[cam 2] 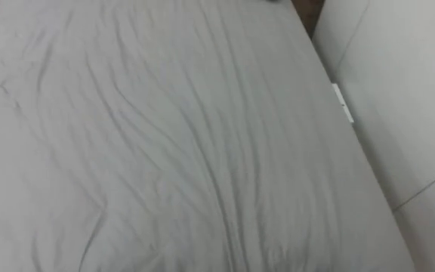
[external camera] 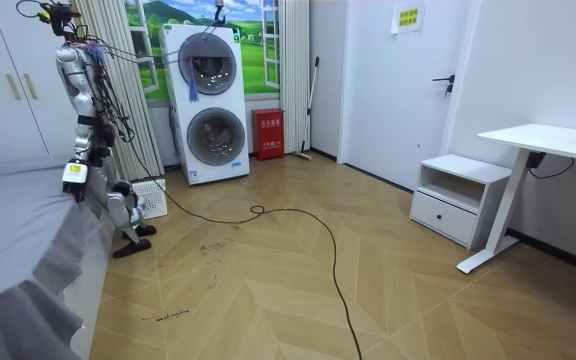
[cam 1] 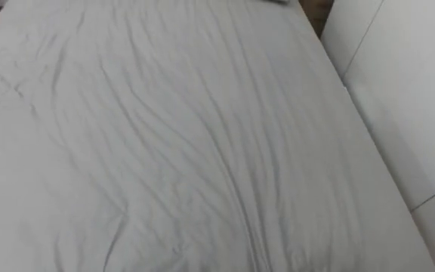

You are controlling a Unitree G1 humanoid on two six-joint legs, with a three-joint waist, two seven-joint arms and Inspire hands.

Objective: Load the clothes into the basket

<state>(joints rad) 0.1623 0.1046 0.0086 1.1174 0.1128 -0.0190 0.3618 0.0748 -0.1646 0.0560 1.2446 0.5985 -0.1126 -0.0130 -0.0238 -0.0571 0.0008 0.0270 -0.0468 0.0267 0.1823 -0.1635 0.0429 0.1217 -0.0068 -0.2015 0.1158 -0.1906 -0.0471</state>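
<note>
Grey fabric, a soft sheet creased in long shallow folds, covers the bed from the near edge of the eye views to the far one. The folds fan out from the lower middle toward the far corners. Along the robot's right run flat white panels, smooth and hard, split by thin straight seams. At the bed's far edge lies a dark sliver, too small to tell whether it is one of the clothes.

In the room view the floor is wood laid in a herringbone pattern. The grey bedding drapes in loose folds over the mattress corner at the room view's left. Farther back the robot stands upright against the bedside, facing the bed. Its left hand hangs at its side, and whether the fingers are straight or curled cannot be told. Just beside its feet the basket sits on the floor, white, boxy, with perforated walls. Beyond it two white machines with round glass doors are stacked against the wall.
</note>
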